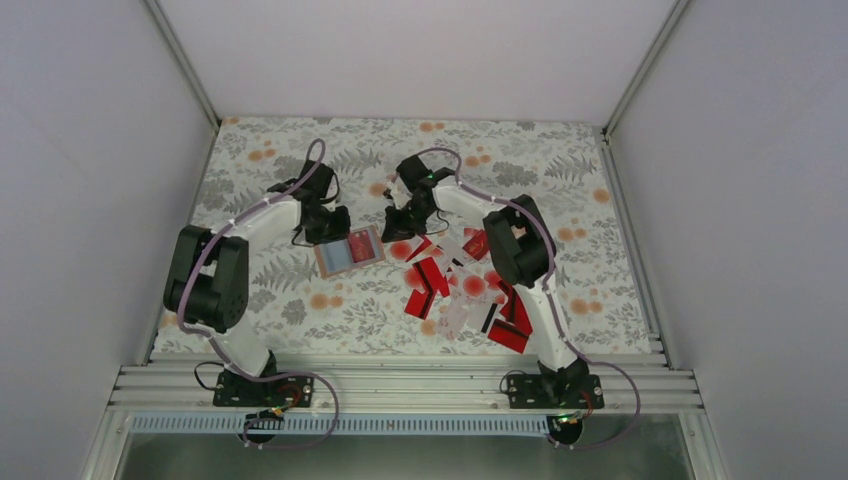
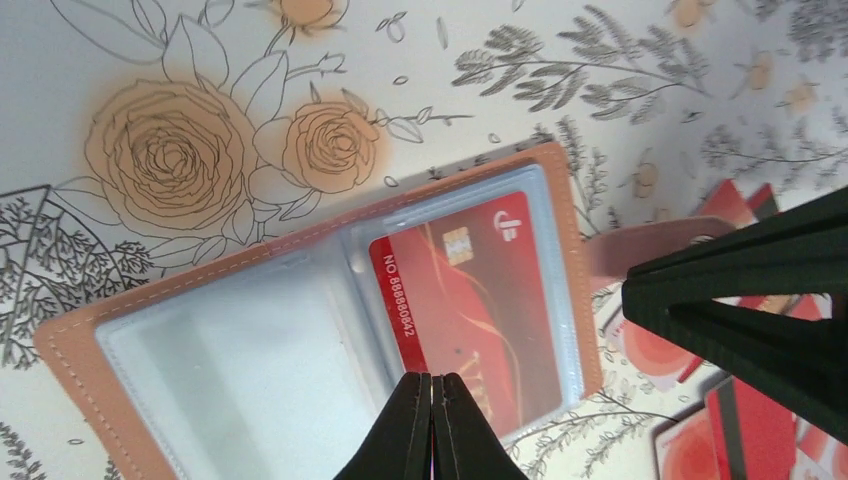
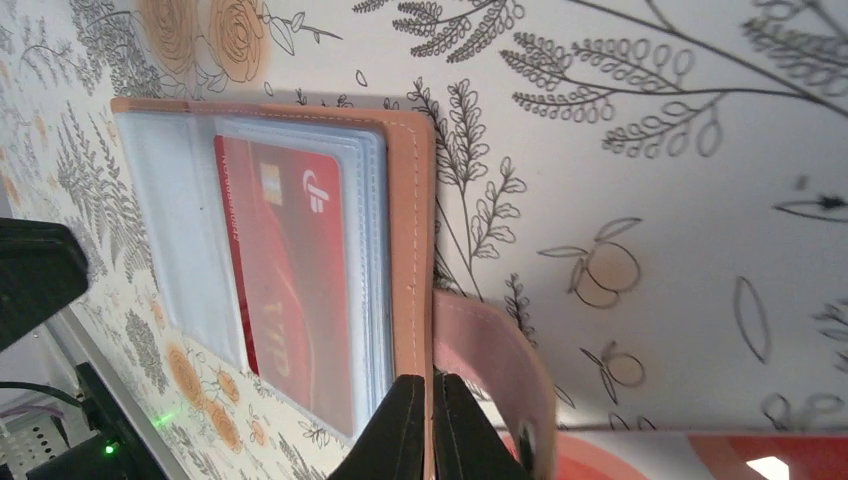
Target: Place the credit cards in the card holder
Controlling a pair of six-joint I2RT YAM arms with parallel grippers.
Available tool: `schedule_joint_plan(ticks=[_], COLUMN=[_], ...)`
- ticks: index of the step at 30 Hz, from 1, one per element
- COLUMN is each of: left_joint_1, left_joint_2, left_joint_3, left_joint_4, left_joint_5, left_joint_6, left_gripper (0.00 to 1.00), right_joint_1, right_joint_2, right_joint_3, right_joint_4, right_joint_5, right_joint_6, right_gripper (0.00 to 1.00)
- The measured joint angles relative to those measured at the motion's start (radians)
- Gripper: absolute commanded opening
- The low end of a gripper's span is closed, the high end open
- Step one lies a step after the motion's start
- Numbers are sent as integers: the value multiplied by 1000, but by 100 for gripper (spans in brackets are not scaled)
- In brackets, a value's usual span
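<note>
"Gripper status, both units?"

"My left gripper (image 2: 432,380) has its fingers pressed together with nothing between them. The tips are over the far edge of the card holder (image 2: 220,370). My right gripper (image 3: 432,382) is likewise closed and empty, its tips at the holder's stitched border beside the closing strap (image 3: 495,365). I cannot tell whether either one touches the holder."

"Describe the holder."

"It lies open and flat on the floral table cover (image 1: 560,180), between my two grippers. It has a tan outer border with pale stitching and clear plastic sleeves over a greyish inside. One sleeve is bare. The other holds a red card (image 2: 470,310)."

"Any markings on that card?"

"It has a gold chip, a small white logo and thin gold curves. 'NO. 88880842' is printed along one edge, and large gold letters appear to read 'VIP'."

"And the remaining stock?"

"The loose credit cards (image 1: 470,285) lie scattered just to the right of the holder. Some are red with a black stripe, some white with a red blot."
</note>
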Motion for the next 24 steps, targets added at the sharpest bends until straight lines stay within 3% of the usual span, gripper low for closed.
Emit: schedule_joint_plan(ticks=[12, 24], left_joint_1=[0, 0], left_joint_2=[-45, -4], left_joint_3=[-66, -78], left_joint_4=[7, 50], left_joint_5=[11, 81], left_joint_6=[62, 102], left_gripper=[3, 2], right_joint_1=[-13, -13], right_joint_2=[-39, -37], right_joint_3=[-73, -80], right_joint_4=[74, 132], right_joint_5=[-141, -204], right_joint_6=[48, 103], right_gripper=[20, 22])
